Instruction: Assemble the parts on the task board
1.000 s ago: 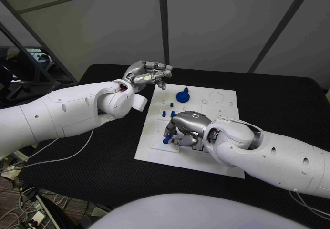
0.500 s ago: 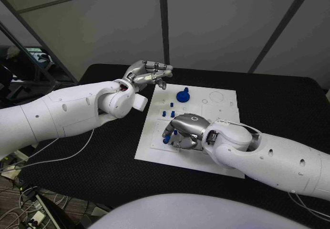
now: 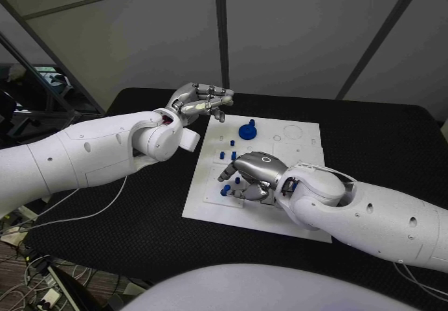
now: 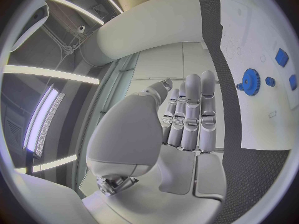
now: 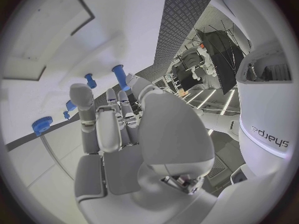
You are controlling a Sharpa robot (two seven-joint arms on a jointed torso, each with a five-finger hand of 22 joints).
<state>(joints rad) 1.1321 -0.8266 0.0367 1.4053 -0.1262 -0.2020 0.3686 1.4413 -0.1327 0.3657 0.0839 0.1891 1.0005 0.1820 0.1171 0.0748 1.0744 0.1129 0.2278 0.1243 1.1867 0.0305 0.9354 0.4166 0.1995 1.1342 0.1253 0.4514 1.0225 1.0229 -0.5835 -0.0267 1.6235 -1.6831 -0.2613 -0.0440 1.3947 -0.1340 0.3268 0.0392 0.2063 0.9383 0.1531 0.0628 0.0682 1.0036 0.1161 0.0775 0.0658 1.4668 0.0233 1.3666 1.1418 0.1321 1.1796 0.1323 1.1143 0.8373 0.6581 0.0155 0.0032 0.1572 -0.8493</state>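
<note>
Black table (image 3: 140, 220) under grey wall panels; white task board (image 3: 299, 152) at centre, parts on it. Blue gear-like part (image 3: 247, 131) standing toward far end of board, small blue pegs (image 3: 228, 155) just nearer. Right hand (image 3: 250, 176) low over near-left portion of board, fingers partly spread, nothing visibly gripped; blue peg (image 5: 121, 77) upright just beyond the fingertips (image 5: 79, 93) in right wrist view, same peg (image 3: 225, 190) at hand's left edge in head view. Contact between peg and fingers: cannot tell. Left hand (image 3: 200, 99) raised beyond board's far-left corner, fingers straight and close together, empty. Step judged: releasing the near peg. Advice: open fingers clear of peg before moving away, avoid sideways push that would tip it or nudge neighbouring small pegs; left hand best kept off the board.
</note>
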